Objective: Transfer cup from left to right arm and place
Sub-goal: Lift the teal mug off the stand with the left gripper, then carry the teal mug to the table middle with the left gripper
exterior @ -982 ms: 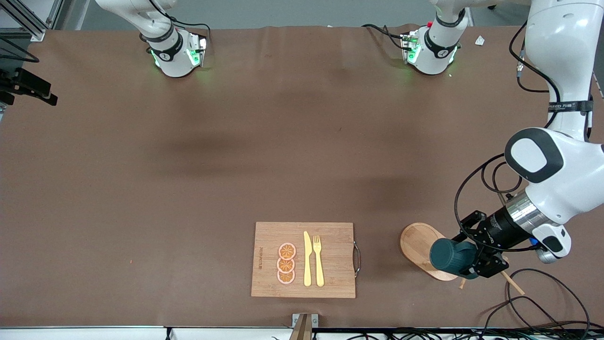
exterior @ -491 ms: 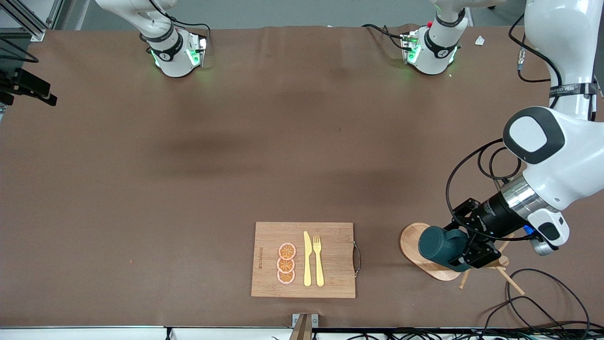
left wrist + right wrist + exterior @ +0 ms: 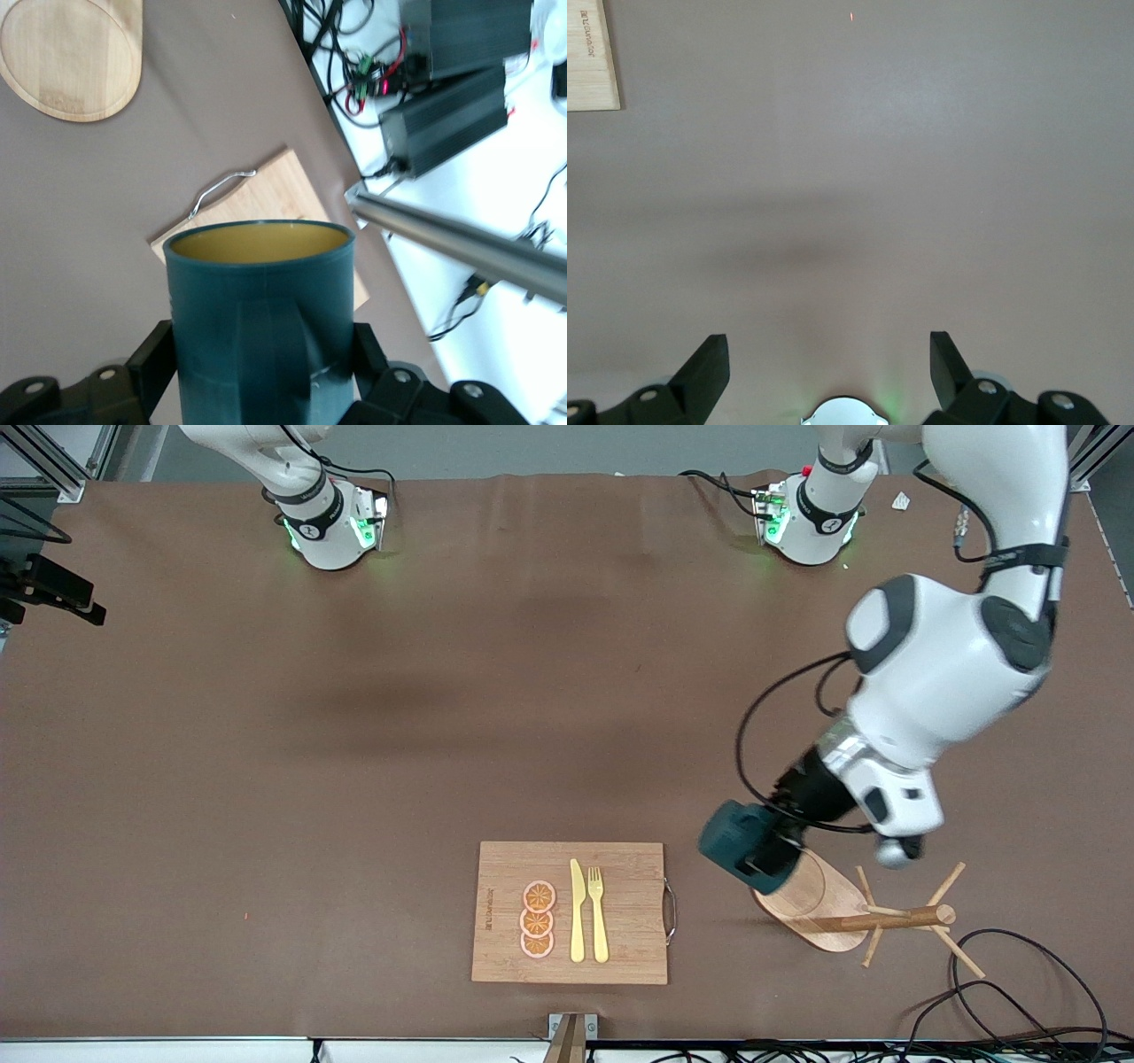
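Observation:
The cup [image 3: 737,841] is a dark teal mug with an ochre inside, held in the air on its side by my left gripper [image 3: 769,861]. It hangs over the table between the cutting board and the wooden stand's base. In the left wrist view the cup [image 3: 257,301] fills the space between the black fingers [image 3: 152,363], handle toward the camera. My right gripper [image 3: 828,359] is open and empty, over bare table near its own base; it shows at the left edge of the front view.
A wooden cutting board [image 3: 505,868] with orange slices, a yellow knife and a fork lies near the front edge. A wooden mug stand [image 3: 811,908] with pegs stands toward the left arm's end. Cables [image 3: 1019,992] lie at the front corner there.
My left arm has lifted the cup off the stand's pegs and swung it toward the cutting board. The stand's pole and pegs now show. The right arm has not moved.

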{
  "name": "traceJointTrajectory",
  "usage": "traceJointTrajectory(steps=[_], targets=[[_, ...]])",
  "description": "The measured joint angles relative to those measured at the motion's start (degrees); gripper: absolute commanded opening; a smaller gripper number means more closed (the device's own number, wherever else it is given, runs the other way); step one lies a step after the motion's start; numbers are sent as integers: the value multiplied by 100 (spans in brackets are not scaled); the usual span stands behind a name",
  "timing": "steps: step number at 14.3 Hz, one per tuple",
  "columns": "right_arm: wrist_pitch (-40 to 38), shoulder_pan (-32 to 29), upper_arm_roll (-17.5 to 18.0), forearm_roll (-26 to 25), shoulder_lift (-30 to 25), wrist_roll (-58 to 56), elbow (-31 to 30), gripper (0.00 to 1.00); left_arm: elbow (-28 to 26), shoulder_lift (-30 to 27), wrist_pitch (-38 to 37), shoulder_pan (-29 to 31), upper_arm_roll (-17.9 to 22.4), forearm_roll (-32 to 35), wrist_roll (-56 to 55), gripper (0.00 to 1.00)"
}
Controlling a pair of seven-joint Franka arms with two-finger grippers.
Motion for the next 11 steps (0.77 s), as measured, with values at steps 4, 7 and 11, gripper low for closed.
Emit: traceJointTrajectory(steps=[4, 7, 11], targets=[[52, -2, -5, 141, 0, 0, 0, 100, -76, 56, 0, -838, 6, 1344, -513, 55], [51, -4, -10, 147, 0, 0, -4, 100, -99, 261, 5, -1417, 17, 2641, -1037, 54], [50, -30, -54, 140, 0, -108, -15, 100, -107, 639, 7, -2030, 41, 4191, -1738, 54]])
